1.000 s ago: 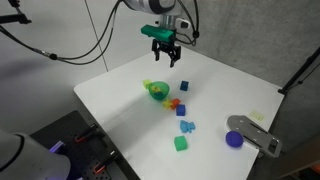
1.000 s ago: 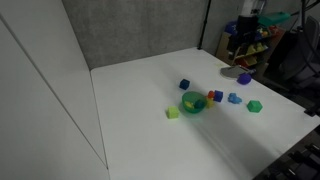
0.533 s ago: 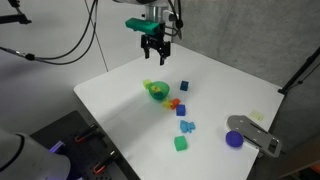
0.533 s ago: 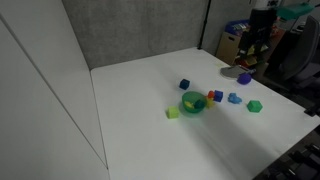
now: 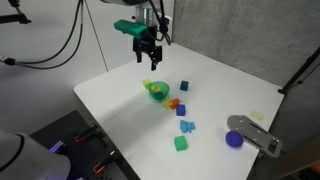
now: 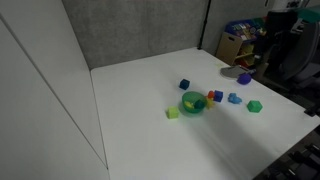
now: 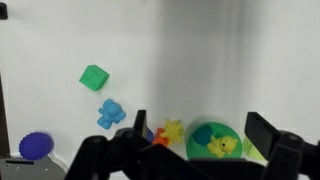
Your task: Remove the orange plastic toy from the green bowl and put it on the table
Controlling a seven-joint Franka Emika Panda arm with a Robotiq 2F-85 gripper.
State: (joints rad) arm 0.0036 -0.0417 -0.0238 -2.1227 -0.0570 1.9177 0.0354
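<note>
The pincer hangs in the air above the table, up and to one side of the green bowl, touching nothing. In the wrist view its two dark fingers stand wide apart, released, with nothing held between them; the bowl shows in the gap between them, far below.

A yellowish piece lies inside the bowl. The orange plastic toy is outside the bowl, on the table just beside the rim; whether it touches the bowl's wall I cannot tell. In an exterior view the toy shows as a small red-orange spot next to the bowl, with a blue piece right against its far side.

On the opposite side of the bowl from the toy, a small yellow block sits just beside the rim. A dark blue cube stands near the bowl, apart from it. Beyond the toy, farther from the bowl, lies a light blue piece, then a green block, each on its own. A purple disc lies farthest from the bowl, well apart.
</note>
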